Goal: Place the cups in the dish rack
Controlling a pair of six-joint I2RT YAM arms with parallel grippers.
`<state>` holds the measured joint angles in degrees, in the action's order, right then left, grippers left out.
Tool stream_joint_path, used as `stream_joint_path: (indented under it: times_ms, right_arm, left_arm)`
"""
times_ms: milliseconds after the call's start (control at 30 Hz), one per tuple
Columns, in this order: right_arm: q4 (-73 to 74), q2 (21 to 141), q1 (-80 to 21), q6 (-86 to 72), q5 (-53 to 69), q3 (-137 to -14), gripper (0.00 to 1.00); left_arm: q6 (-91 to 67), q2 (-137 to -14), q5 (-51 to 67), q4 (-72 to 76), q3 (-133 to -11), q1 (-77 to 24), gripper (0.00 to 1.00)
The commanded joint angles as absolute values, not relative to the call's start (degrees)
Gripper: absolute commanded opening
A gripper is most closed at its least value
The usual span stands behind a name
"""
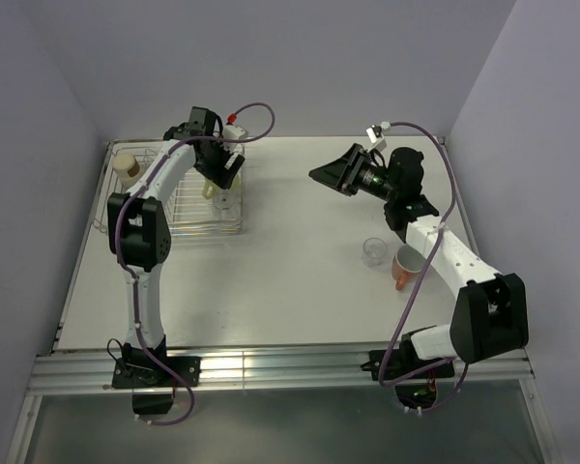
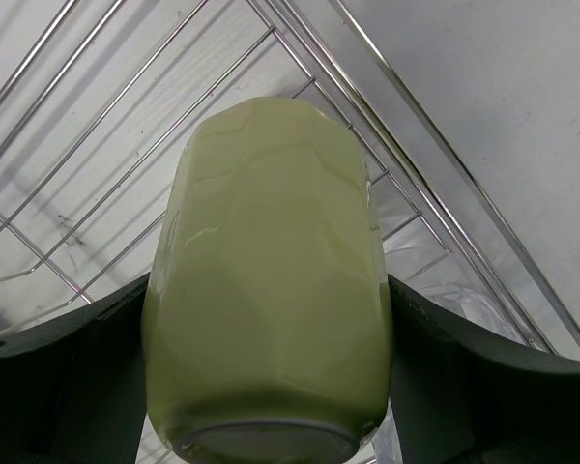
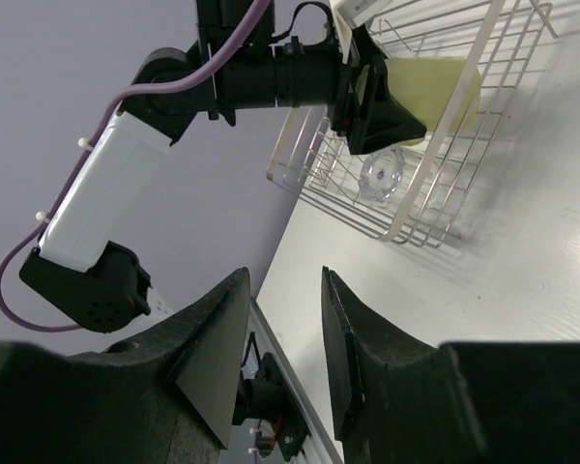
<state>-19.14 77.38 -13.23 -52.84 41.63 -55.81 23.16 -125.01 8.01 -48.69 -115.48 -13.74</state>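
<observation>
- Step in hand, as I judge it: setting the yellow-green mug [image 2: 271, 222] down into the dish rack [image 1: 188, 228], which sits at 10 o'clock on the bench [image 1: 271, 300].
- The mug hangs over the rack's 3 o'clock side. Its base faces my left wrist camera and its mouth points away toward the wires. Handle in view from above, at the mug's left.
- To do it well: lower straight and land the rim on the wires. Keep off the clear glass [image 1: 225, 201], which is in the rack just beside the mug.
- Let go only once the rim rests, then lift out without hooking the rack's raised side.
- Left end effector [image 2: 268, 319]: spread wide, with a finger pressed on each side of the mug. It has hold of it.
- Right end effector [image 3: 283, 280]: about half open with nothing between the fingers, up in the air toward 1 o'clock, touching nothing.
- Not yet loaded: second clear glass [image 1: 372, 251] and orange mug [image 1: 404, 268], close together on the bench at 3 to 4 o'clock.
- Pale cup [image 1: 126, 167] at the rack's 10 o'clock corner; cannot tell whether it sits inside the wires.
</observation>
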Motion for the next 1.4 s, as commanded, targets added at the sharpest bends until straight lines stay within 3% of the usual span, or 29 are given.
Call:
stream_joint_path:
  times_ms: [0,200,700,1133,1200,1367]
  right_arm:
    - [-20.4,77.8,-13.4,-51.9,42.1,-55.5,0.43]
    - [-20.6,78.0,-13.4,-51.9,42.1,-55.5,0.43]
    - [-20.4,78.7,-13.5,-51.7,42.0,-55.6,0.43]
    - [-20.1,79.4,-14.2,-51.5,41.8,-56.2,0.42]
    - [-20.0,79.3,-14.2,-51.4,41.7,-56.2,0.43]
    - [-19.7,79.3,-14.4,-51.4,41.6,-56.4,0.43]
  left_arm:
    - [22.7,-125.1,8.2,-46.8,-118.1,-14.3,0.08]
    - [21.9,-126.1,9.0,-47.5,-119.4,-14.8,0.31]
    - [20.4,-127.5,8.7,-47.0,-121.9,-15.2,0.52]
    - [20.0,-127.4,9.3,-46.8,-122.6,-15.2,0.6]
    - [19.9,-127.2,9.4,-46.7,-122.7,-15.3,0.72]
    - [19.7,-127.1,9.1,-46.6,-122.3,-15.3,0.74]
